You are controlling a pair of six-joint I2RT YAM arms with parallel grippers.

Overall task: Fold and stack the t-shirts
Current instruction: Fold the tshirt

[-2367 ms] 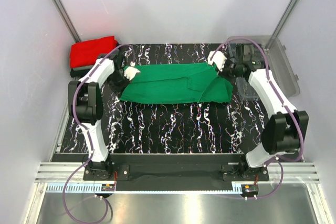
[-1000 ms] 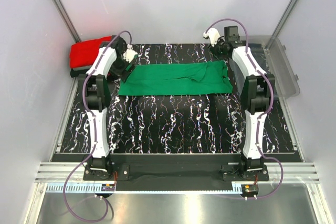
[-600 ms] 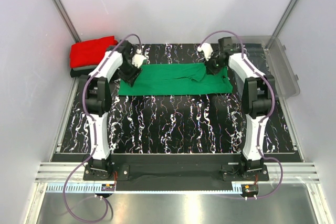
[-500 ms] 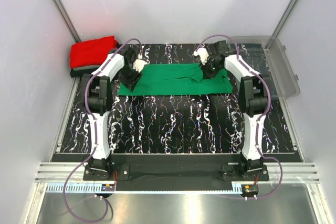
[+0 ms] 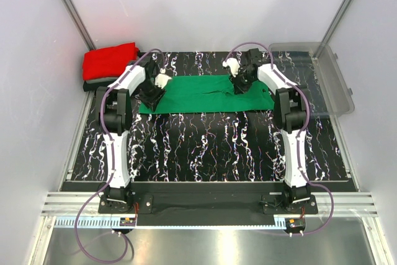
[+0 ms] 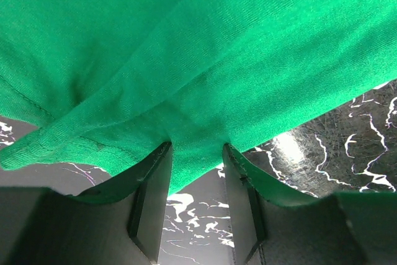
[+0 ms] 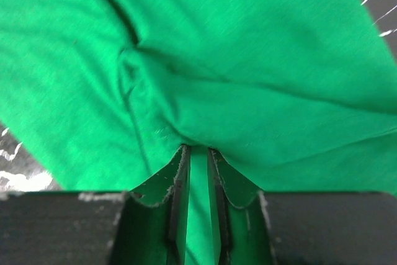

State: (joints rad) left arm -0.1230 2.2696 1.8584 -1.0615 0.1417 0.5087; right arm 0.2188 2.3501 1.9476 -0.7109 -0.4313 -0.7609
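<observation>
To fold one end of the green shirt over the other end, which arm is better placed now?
Left, probably. The left pincer is open at the green shirt near its left end, so it could carry that end across. The right pincer pinches cloth well inside the right end, which would trail.
</observation>
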